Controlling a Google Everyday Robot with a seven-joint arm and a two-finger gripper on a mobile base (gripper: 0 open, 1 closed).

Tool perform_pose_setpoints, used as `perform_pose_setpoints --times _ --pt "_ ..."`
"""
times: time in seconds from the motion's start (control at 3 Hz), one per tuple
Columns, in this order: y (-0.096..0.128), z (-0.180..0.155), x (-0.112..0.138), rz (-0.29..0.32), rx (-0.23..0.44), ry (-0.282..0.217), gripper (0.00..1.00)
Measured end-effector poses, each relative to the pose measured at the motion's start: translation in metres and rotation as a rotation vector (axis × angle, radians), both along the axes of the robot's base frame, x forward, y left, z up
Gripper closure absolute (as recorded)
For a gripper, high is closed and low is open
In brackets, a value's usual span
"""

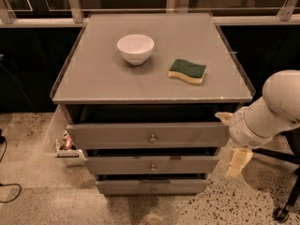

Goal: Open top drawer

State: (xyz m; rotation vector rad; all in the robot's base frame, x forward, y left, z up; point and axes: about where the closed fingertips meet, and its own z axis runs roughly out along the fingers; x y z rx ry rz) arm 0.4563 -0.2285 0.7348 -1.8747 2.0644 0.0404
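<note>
The top drawer (pixel 117 136) is the widest of three grey drawers under the grey table top. Its front is flat and has a small round metal knob (pixel 152 138) at its middle. The front stands a little way out under the table edge, with a dark gap above it. My gripper (pixel 238 161) is cream-coloured and hangs from the white arm (pixel 267 111) at the right. It is just beyond the drawer's right end, a little below knob height, and touches nothing.
Two narrower grey drawers (pixel 152 165) (pixel 152 187) sit below the top one. A white bowl (pixel 135 48) and a green and yellow sponge (pixel 187 71) lie on the table top (pixel 93 78). Small items (pixel 65 144) lie on the floor at the left. A chair base (pixel 281 210) stands at the right.
</note>
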Motion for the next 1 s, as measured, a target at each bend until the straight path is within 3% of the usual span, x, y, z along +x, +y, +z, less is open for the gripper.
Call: perform_pose_setpoints --times 0.33,0.67,1.0 --pt "0.000 0.000 0.000 0.000 0.000 0.000 0.00" --pt "0.004 -0.017 0.008 0.001 0.014 -0.032 0.00" --pt "0.013 -0.049 0.034 0.009 0.074 -0.098 0.00"
